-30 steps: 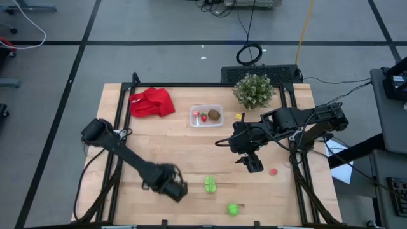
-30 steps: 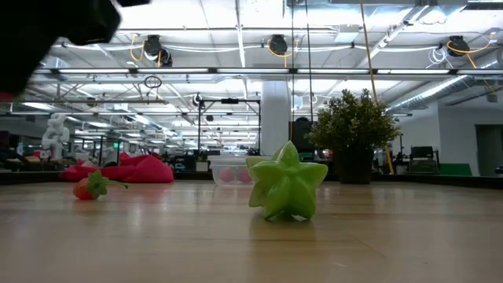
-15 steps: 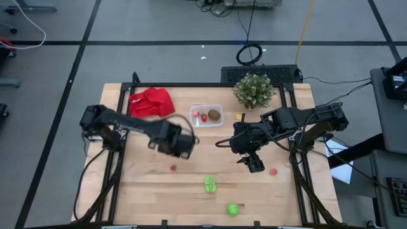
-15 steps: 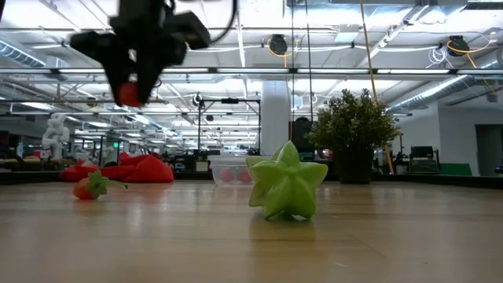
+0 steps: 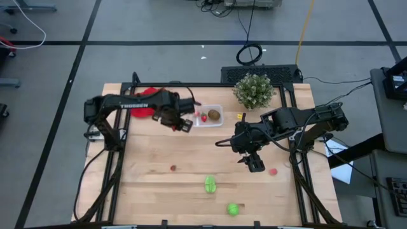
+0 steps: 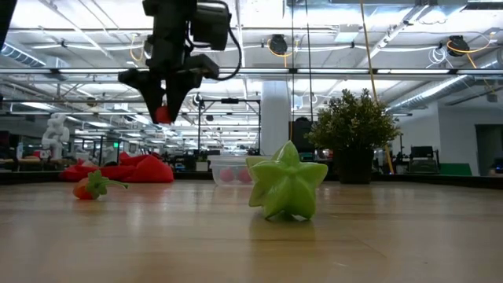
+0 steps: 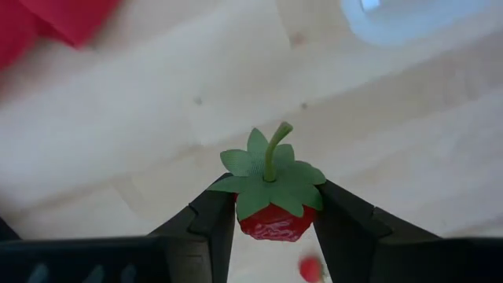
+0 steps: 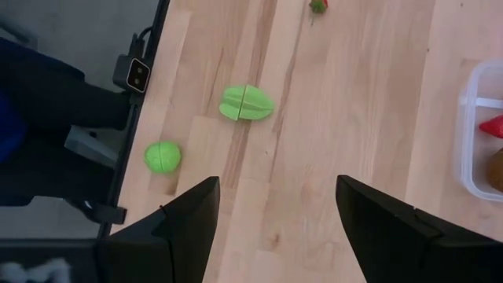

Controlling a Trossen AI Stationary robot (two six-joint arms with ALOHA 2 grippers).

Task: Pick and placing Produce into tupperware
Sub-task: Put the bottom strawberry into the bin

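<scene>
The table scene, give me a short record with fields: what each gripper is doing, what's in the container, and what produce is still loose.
left gripper: shut on a red strawberry, raised beside the tupperware
right gripper: open, empty, hanging over the table's right half
in the tupperware: two red pieces, one brown oval
loose on the table: green star fruit, round green piece, small red piece, red piece near the right gripper
other: red cloth, potted plant
</scene>
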